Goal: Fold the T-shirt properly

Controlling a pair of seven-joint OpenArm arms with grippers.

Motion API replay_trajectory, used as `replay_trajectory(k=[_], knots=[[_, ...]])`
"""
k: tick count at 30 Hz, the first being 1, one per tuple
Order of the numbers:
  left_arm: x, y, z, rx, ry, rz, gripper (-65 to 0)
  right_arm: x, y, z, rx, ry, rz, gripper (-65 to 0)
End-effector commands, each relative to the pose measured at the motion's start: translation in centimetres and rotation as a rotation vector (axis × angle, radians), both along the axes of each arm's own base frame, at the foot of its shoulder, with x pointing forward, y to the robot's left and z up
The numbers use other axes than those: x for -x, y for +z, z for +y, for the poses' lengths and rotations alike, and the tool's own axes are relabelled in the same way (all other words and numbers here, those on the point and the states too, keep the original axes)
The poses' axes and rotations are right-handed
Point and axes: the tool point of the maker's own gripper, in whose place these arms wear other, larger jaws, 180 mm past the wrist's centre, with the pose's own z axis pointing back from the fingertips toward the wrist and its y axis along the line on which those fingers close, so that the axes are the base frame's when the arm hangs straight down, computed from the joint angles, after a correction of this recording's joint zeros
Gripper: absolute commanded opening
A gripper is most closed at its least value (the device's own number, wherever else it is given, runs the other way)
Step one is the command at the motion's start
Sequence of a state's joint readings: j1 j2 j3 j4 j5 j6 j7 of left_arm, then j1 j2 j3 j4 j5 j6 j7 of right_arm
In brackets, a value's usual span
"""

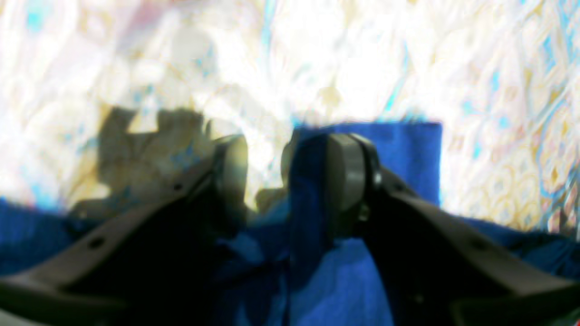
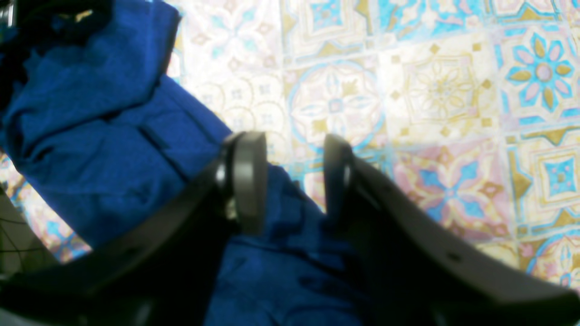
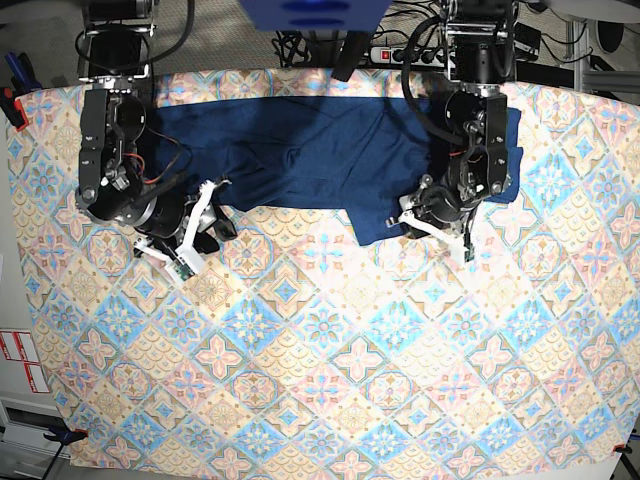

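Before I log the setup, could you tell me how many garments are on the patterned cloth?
1: a plain dark navy-blue short-sleeved knit T-shirt, spread crumpled along the far edge of the tile-patterned tablecloth. Nothing else appears hidden.

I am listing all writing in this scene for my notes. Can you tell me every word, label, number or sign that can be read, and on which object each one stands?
No text can be read in any view.
White labels with red marks beside the patterned tablecloth, at the left edge of the base view: too small to read.
T-shirt: plain, no print.
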State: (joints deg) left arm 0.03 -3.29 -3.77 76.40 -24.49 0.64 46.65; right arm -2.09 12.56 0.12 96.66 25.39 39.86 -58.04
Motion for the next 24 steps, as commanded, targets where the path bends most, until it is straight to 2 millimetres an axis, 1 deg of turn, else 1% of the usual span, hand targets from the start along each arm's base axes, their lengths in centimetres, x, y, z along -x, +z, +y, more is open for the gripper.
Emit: replay_trajectory(k=[1, 3, 5, 7, 8, 10, 12, 13, 14, 15, 17, 19, 21, 24], knots=[[0.1, -0.2, -0.6, 0.018, -0.006, 0.020, -37.9, -1.0, 1.5, -0.1, -0.014, 0.000, -0.053, -45.0], [0.3, -0.4, -0.8, 0.022, -0.009, 0.026, -37.9, -1.0, 1.5, -0.1, -0.014, 0.000, -0.053, -45.0], [0.5, -0.6, -1.9, 0.023, -0.046, 0.032, -38.9, -1.0, 1.5, -0.1, -0.014, 0.000, -0.053, -45.0], [0.8, -0.5, -3.7, 0.019, -0.110, 0.030, -44.8, -1.0, 1.5, -0.1, -0.014, 0.000, -0.053, -45.0], [0.9, -0.5, -4.5, 0.019, -0.138, 0.029, -49.6, -1.0, 1.5, -0.1, -0.014, 0.000, -0.053, -45.0], [0.9, -0.1, -5.7, 0.037, -0.168, 0.020, -56.5, -0.9, 1.4, -0.1, -0.014, 0.000, -0.051, -45.0], [1.1, 0.6, -6.3, 0.075, -0.162, 0.001, -61.3, -0.9, 1.4, -0.1, -0.014, 0.000, -0.050, -45.0], [1.0, 1.3, -6.5, 0.091, -0.158, -0.019, -64.1, -0.9, 1.4, -0.1, -0.014, 0.000, -0.050, -45.0], [1.0, 1.8, -6.6, 0.098, -0.158, -0.036, -65.0, -0.9, 1.4, -0.1, -0.014, 0.000, -0.050, -45.0], [0.7, 2.6, -6.6, 0.094, -0.161, -0.060, -65.0, -0.9, 1.4, -0.1, -0.014, 0.000, -0.050, -45.0], [0.7, 3.8, -5.7, 0.075, -0.165, -0.097, -65.0, -0.9, 1.4, -0.1, -0.014, 0.001, -0.051, -45.0], [0.7, 5.1, -5.4, 0.065, -0.171, -0.136, -65.0, -0.8, 1.4, -0.1, -0.014, 0.001, -0.050, -45.0], [0.9, 6.4, -4.2, 0.046, -0.156, -0.174, -65.0, -0.8, 1.4, -0.1, -0.014, 0.001, -0.050, -45.0], [1.5, 8.5, -1.7, 0.023, -0.094, -0.228, -65.0, -0.8, 1.4, 0.0, -0.014, 0.002, -0.049, -45.0]])
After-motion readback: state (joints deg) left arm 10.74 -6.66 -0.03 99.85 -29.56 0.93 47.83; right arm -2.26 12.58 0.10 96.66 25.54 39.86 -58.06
